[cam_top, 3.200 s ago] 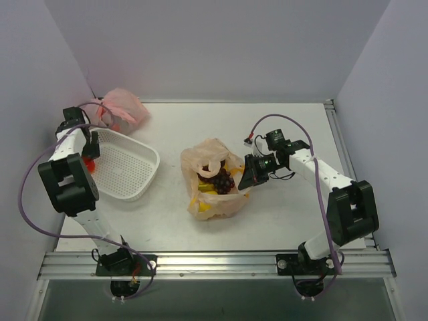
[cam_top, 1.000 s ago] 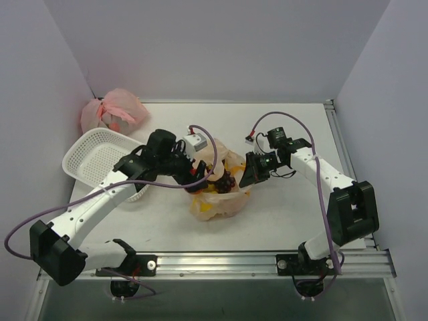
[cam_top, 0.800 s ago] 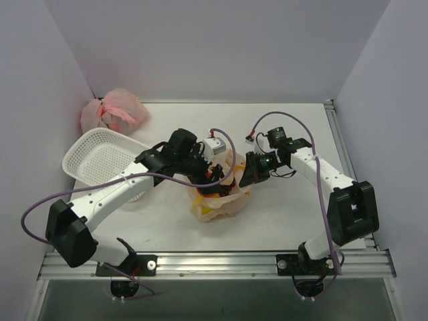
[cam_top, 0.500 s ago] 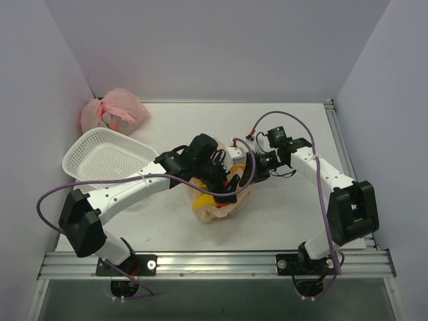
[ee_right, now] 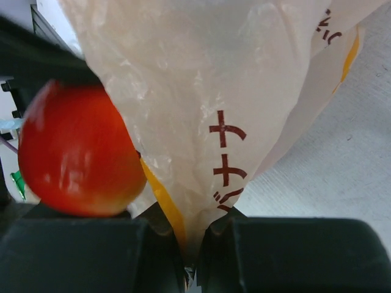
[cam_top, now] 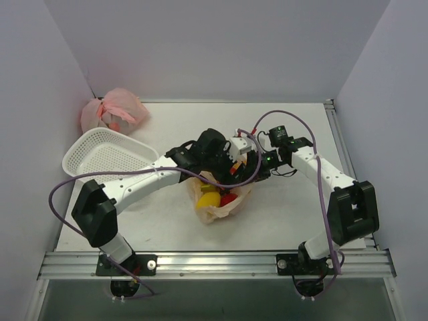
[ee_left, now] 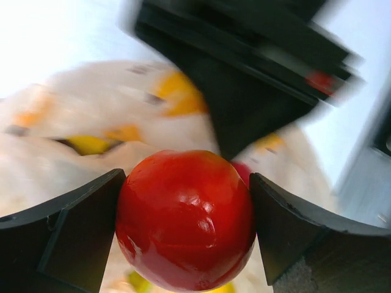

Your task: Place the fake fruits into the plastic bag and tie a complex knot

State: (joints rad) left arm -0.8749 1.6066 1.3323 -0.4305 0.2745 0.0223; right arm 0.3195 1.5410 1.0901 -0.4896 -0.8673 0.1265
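The pale-orange plastic bag [cam_top: 217, 204] with banana prints lies mid-table, mouth open, with a yellow fruit [cam_top: 208, 198] and a red fruit [cam_top: 229, 199] showing inside. My left gripper [cam_top: 234, 167] is shut on a glossy red round fruit [ee_left: 185, 220] and holds it over the bag's mouth. The same fruit shows in the right wrist view [ee_right: 76, 155]. My right gripper [cam_top: 256, 170] is shut on the bag's right rim [ee_right: 201, 122], pinching the film between its jaws. The grape bunch is hidden.
A white mesh basket [cam_top: 103, 157] stands tilted at the left. A plain pink tied bag [cam_top: 112, 110] lies at the back left corner. The two arms nearly meet over the bag.
My left arm swung from the basket at the left across to the bag, carrying the red fruit. The basket stayed where it was. My right gripper kept its hold on the bag's rim.
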